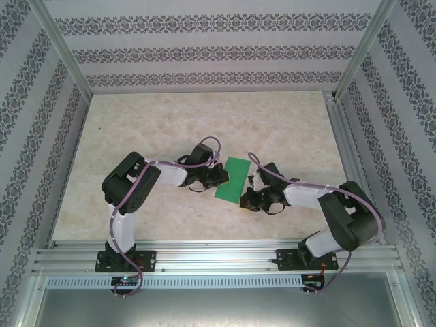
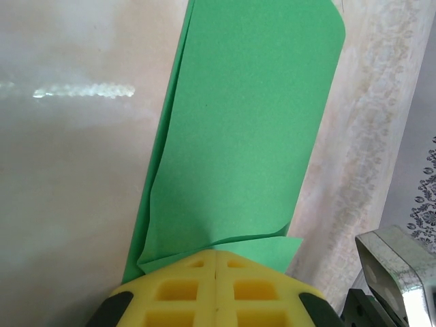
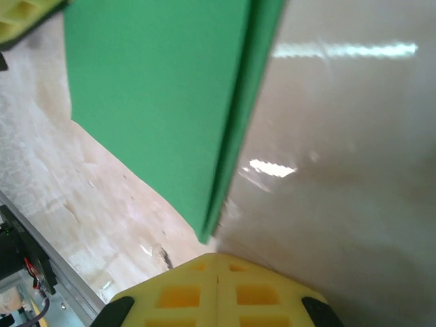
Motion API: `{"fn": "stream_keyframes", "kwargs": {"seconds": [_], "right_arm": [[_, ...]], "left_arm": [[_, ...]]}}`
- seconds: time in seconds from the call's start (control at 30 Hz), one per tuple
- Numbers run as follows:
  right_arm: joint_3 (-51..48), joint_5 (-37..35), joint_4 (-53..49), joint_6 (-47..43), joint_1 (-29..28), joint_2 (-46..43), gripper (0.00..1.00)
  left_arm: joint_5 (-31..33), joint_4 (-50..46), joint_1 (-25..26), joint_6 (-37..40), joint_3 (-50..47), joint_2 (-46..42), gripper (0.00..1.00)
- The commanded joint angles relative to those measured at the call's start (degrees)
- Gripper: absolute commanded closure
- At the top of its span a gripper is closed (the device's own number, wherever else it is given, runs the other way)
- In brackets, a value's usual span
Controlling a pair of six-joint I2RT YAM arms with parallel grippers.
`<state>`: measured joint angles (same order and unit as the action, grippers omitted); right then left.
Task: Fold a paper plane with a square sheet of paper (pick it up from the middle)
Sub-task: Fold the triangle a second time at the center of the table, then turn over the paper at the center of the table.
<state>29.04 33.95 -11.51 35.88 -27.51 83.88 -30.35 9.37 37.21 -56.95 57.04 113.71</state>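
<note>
The square sheet of paper [image 1: 232,178] is bright green and lies folded into a narrow double-layered strip on the marble table between the two arms. My left gripper [image 1: 221,176] is shut, its yellow fingertips [image 2: 215,262] resting on the left long edge of the strip [image 2: 245,136], where the top layer buckles up slightly. Nothing sits between those fingers. My right gripper [image 1: 248,197] is also shut. Its yellow tips [image 3: 216,262] stand just short of the strip's near corner [image 3: 163,102], over bare table beside the folded edge.
The pale marble tabletop [image 1: 204,122] stretches away beyond the paper. Aluminium frame rails [image 1: 204,255] run along the near edge and up the sides, with patterned walls around. A metal rail piece [image 2: 398,266] shows in the left wrist view.
</note>
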Motion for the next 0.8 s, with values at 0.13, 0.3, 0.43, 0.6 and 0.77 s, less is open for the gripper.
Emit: {"fn": "stream_keyframes", "kwargs": {"seconds": [0.13, 0.3, 0.43, 0.6, 0.77], "right_arm": [[3.90, -3.91, -5.70, 1.62, 5.35, -9.00, 0.80], [7.31, -9.50, -3.61, 2.05, 6.56, -6.30, 0.68], [10.03, -8.64, -1.59, 2.10, 6.68, -1.55, 0.60], [10.16, -6.30, 3.60, 3.38, 6.68, 3.59, 0.59], [11.57, -6.01, 4.57, 3.74, 6.25, 7.13, 0.57]], "left_arm": [[3.89, -7.27, 0.23, 3.37, 1.16, -1.71, 0.88], [3.75, -10.59, 0.23, 5.15, 4.73, -6.02, 0.77], [4.06, -12.16, 0.23, 6.00, 5.60, -8.53, 0.72], [4.46, -13.79, 0.23, 6.92, 4.43, -8.71, 0.75], [1.40, -11.24, 0.23, 5.59, 4.74, -4.93, 0.82]]}}
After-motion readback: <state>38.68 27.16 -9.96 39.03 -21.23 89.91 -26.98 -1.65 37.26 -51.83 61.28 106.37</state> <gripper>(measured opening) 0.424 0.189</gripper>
